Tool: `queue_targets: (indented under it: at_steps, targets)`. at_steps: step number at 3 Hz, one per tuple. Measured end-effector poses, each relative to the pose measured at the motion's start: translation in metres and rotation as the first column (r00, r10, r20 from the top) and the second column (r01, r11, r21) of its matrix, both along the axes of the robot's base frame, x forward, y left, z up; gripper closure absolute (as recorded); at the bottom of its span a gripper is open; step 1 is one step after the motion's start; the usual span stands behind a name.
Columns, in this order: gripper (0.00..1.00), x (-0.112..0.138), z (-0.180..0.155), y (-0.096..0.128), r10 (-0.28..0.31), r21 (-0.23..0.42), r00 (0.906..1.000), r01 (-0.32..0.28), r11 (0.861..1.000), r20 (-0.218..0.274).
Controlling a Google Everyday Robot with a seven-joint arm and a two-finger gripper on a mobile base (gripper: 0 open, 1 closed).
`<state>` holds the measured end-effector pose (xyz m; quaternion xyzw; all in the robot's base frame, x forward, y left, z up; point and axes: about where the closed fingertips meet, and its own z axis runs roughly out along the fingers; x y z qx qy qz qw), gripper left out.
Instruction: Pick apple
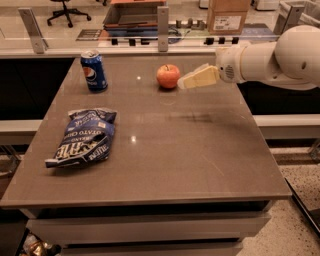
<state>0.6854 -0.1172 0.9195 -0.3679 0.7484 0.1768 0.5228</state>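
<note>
The apple point(168, 76), small, round and red-orange, sits on the brown table point(165, 150) toward its far edge, a little right of centre. My gripper point(184, 83) comes in from the right on a white arm, its pale fingers pointing left. Its tips are just to the right of the apple, very close to it and well above the table. Nothing is held.
A blue Pepsi can point(94, 70) stands at the far left of the table. A blue chip bag point(84, 137) lies at the left middle. A counter with posts and a cardboard box point(228, 15) runs behind the table's far edge.
</note>
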Motion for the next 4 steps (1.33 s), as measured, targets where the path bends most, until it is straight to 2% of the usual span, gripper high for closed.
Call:
queue_targets:
  at_steps: [2, 4]
  targets:
    - [0.0, 0.023, -0.025, 0.025, 0.037, 0.052, 0.9993, -0.037, 0.998, 0.0]
    - [0.0, 0.051, -0.04, 0.062, 0.101, 0.126, 0.9948, -0.102, 0.987, 0.017]
